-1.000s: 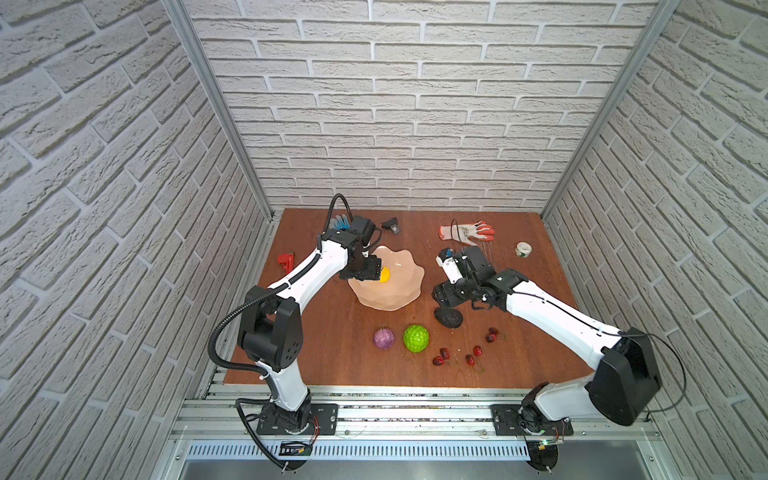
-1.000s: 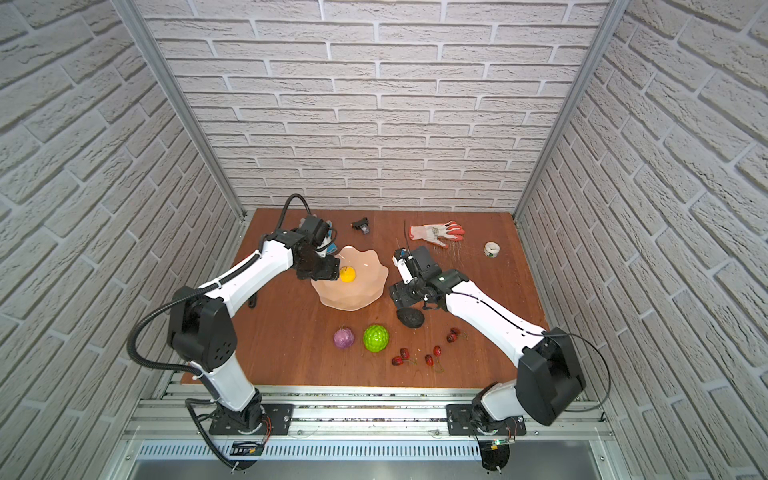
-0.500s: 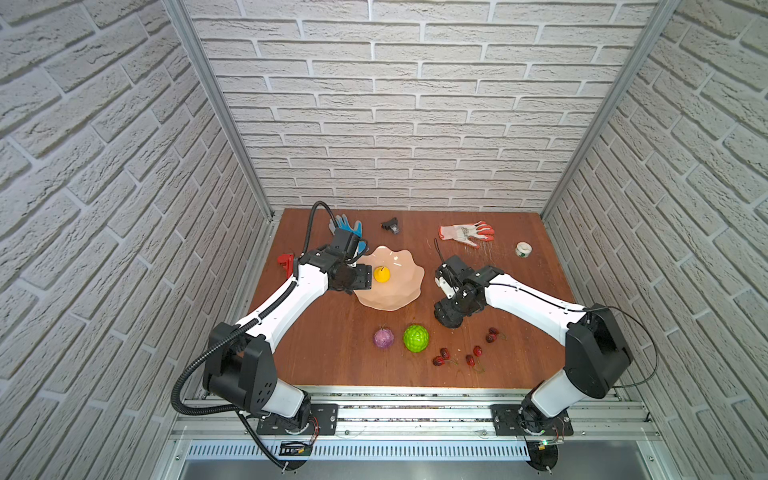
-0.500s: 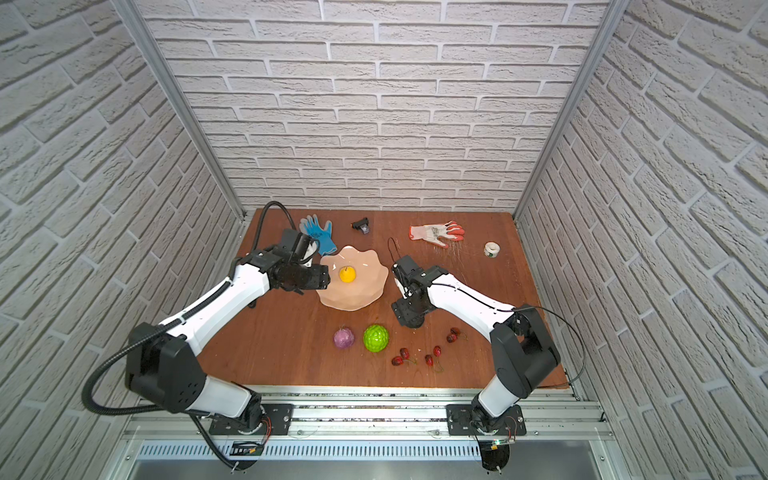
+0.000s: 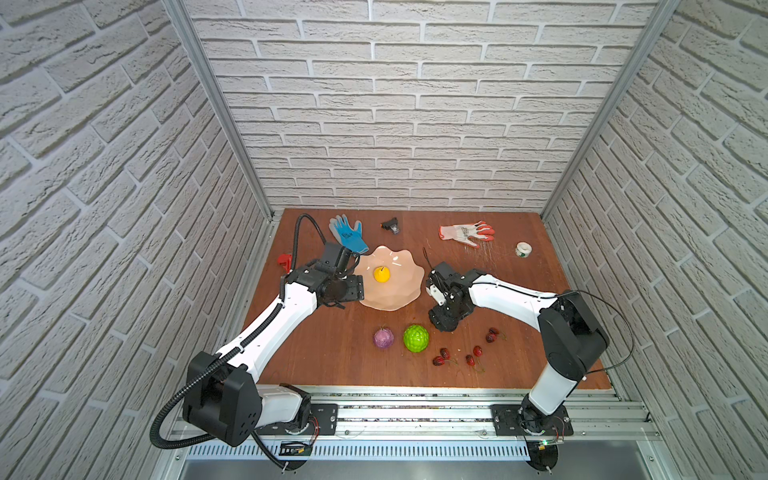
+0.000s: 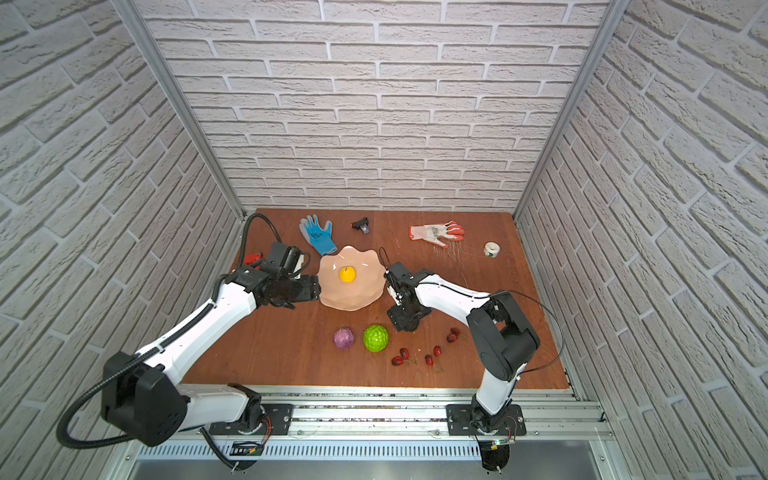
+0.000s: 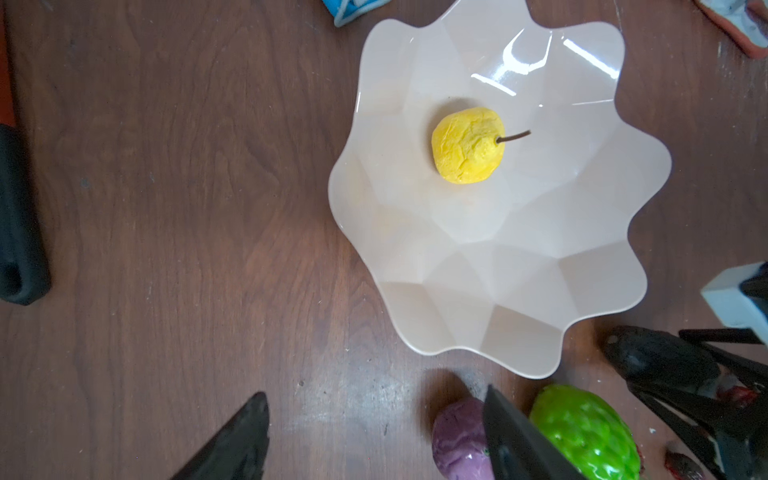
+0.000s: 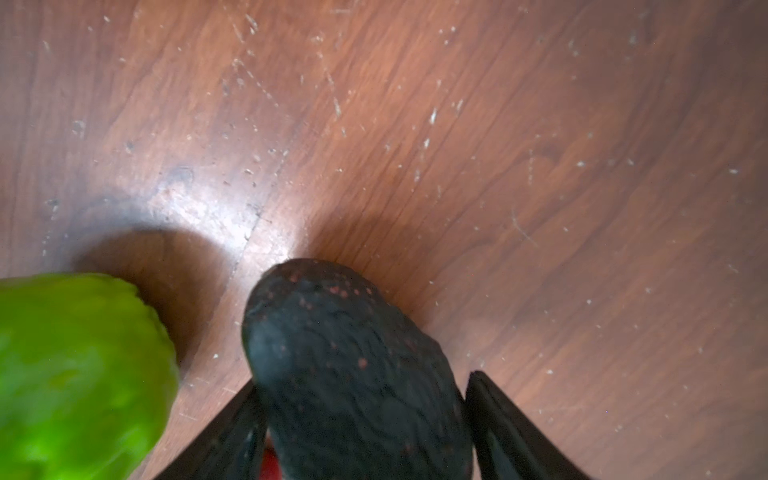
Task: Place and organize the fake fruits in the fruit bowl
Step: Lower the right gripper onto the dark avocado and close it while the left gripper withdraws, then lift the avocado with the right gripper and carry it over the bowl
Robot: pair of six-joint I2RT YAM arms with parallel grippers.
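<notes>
The brown wood-grain table (image 5: 332, 332) is carrying everything, its surface scuffed and flecked with pale specks. Taking the fruit bowl (image 5: 399, 293) as the dial's centre in both top views, with 12 toward the back wall: the bowl, glossy pale peach with a wavy scalloped rim and faceted inside, is sitting mid-table.

A blue glove (image 5: 348, 232) is lying flat at 11, just beside the rim, and an orange-white glove (image 5: 465, 232) at 2, well apart.

The left gripper (image 7: 374, 399) is hovering at 9, beside the rim, its black pointed fingers standing wide apart over bare wood and holding nothing.

The right gripper (image 8: 361, 382) is reaching down at 4, its jaws straddling the avocado (image 8: 332, 324). One finger is touching the wrinkled black-brown skin, and a thin sliver of table is showing at the other, so the jaws are not clamping it.

The bumpy bright-green ball (image 5: 416, 338) is crowding in just beside the avocado, at 5. The mottled purple round fruit (image 5: 384, 338) is resting at 6, beside the ball.

The cracked yellow round fruit (image 5: 382, 274), brown-stemmed, is lying inside the bowl.

A white tape roll (image 5: 523, 249) is sitting near 3. Tiny red stemmed cherries (image 5: 441, 354) are lying scattered at 5, beyond the ball.
</notes>
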